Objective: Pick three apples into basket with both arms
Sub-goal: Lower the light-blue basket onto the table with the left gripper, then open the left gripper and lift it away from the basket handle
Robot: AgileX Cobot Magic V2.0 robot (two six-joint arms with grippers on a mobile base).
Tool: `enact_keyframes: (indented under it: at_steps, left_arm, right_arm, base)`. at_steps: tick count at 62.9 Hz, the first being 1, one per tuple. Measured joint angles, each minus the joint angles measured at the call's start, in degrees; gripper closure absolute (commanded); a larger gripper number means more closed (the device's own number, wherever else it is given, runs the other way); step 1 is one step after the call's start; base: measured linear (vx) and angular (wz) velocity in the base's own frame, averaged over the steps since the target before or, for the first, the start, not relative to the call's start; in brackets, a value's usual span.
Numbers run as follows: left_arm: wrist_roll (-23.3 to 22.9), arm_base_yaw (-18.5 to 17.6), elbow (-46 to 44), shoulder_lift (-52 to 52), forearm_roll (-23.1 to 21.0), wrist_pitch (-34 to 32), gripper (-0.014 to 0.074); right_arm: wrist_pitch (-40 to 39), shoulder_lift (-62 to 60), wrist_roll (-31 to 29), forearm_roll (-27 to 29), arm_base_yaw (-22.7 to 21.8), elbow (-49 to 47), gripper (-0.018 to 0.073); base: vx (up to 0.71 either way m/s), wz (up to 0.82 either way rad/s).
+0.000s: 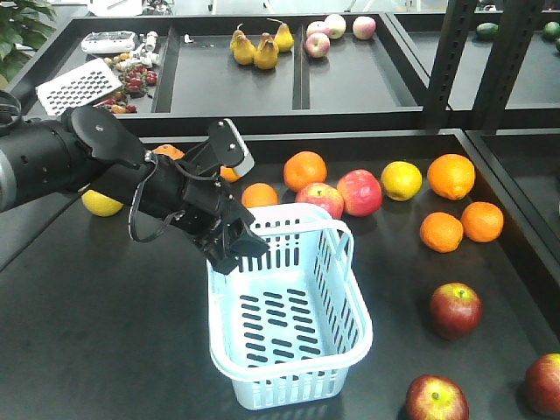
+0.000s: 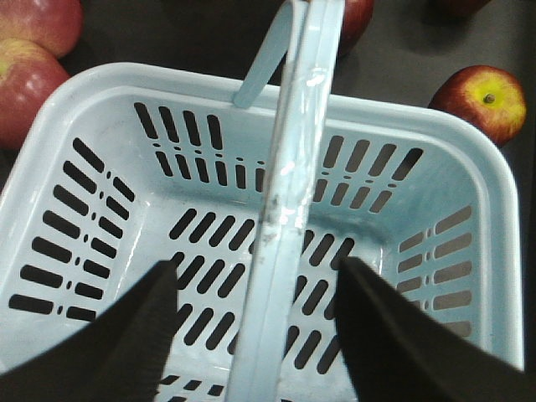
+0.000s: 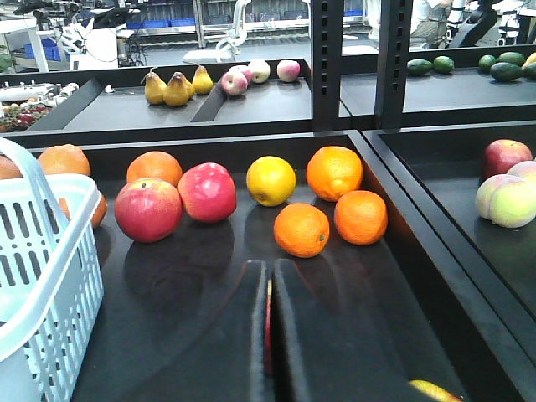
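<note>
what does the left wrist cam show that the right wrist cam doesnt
Only the left wrist view: the inside of the basket, which is empty, and its handle standing between the fingers of the open left gripper.
Only the right wrist view: the shut right gripper, oranges, a lemon and pears on the back shelf.
Both: the basket.

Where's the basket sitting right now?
Front view: the basket sits mid-table, its far-left corner under the left gripper, with two pink-red apples and an orange just behind it.
</note>
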Motion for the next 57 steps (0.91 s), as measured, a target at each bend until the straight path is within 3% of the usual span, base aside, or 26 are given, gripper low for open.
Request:
enact_keyframes:
  at_steps: [8,16,26,34,41,57]
  left_arm:
    - [-3.8,0.0,0.0,-2.1,2.0,0.1,0.0151]
    - [-10.4,0.0,0.0,-6.1,5.1,1.3,0.0195]
    - [-21.2,0.0,0.0,-12.0,10.4,5.0,0.032]
    - [-26.4,0.0,0.0,-16.5,13.8,10.0,0.0477]
    - [-28.9,0.0,0.0,-20.3,14.6,14.0,0.0603]
    - [-30.3,0.0,9.1,-34.0,14.5,14.3,0.0605]
  right_arm:
    - [0.0,0.0,0.0,0.0,0.0,0.0,0.0564]
    - [0.0,0.0,0.0,0.0,0.0,0.0,0.0564]
    - [0.0,0.0,0.0,0.0,0.0,0.0,0.0564]
    - [0.0,0.0,0.0,0.0,0.0,0.0,0.0564]
    - [0.0,0.0,0.0,0.0,0.0,0.0,0.0564]
    - [0.0,0.0,0.0,0.0,0.0,0.0,0.0564]
  base:
    - [0.0,0.0]
    - [0.0,0.0]
    - [0.0,0.0]
    - [0.0,0.0]
    - [0.0,0.0]
    - [0.0,0.0]
